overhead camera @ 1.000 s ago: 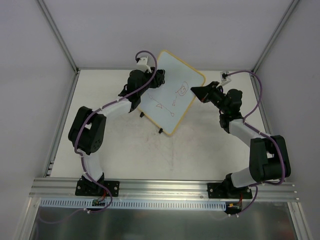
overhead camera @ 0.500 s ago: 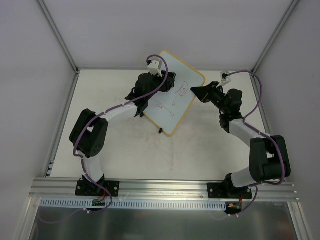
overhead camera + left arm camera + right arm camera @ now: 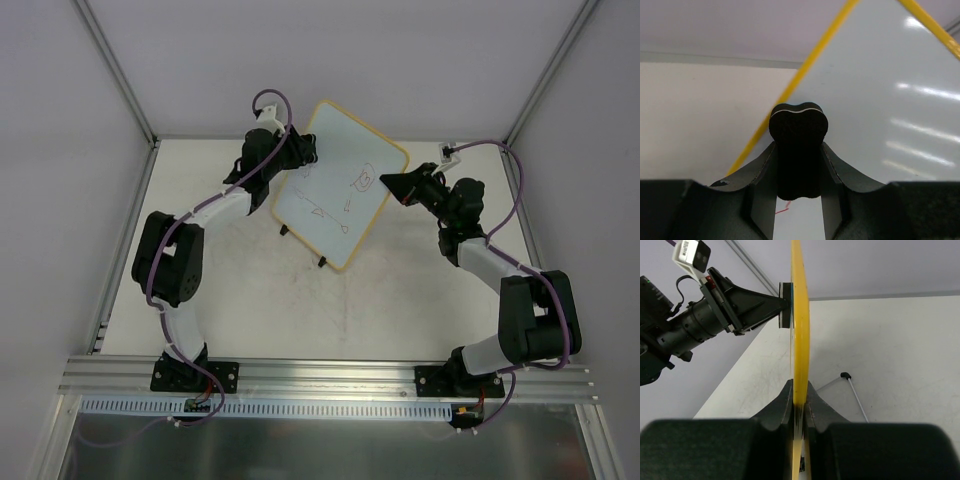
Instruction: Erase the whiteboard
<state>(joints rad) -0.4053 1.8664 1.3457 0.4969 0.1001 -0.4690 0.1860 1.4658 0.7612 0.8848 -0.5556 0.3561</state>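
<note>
The whiteboard [image 3: 345, 150] has a yellow frame and stands tilted at the back of the table on two black feet. Red doodles [image 3: 362, 180] show on its face. My left gripper [image 3: 303, 150] is shut on a black eraser [image 3: 798, 125] and holds it against the board's upper left part, close to the yellow frame [image 3: 790, 90]. A small red mark [image 3: 782, 210] shows below the eraser. My right gripper [image 3: 392, 183] is shut on the board's right edge. In the right wrist view its jaws [image 3: 800, 395] clamp the yellow frame [image 3: 800, 315] edge-on, and the eraser [image 3: 785, 304] touches the board's face.
The off-white table [image 3: 300, 310] is bounded by grey walls and metal posts [image 3: 115, 70]. One black foot [image 3: 845, 375] of the board rests on the table. An aluminium rail [image 3: 330, 375] carries the arm bases at the near edge.
My left gripper with the eraser first slid right over the board's upper part, then back left to the upper left edge. The right gripper and the board have stayed put.
</note>
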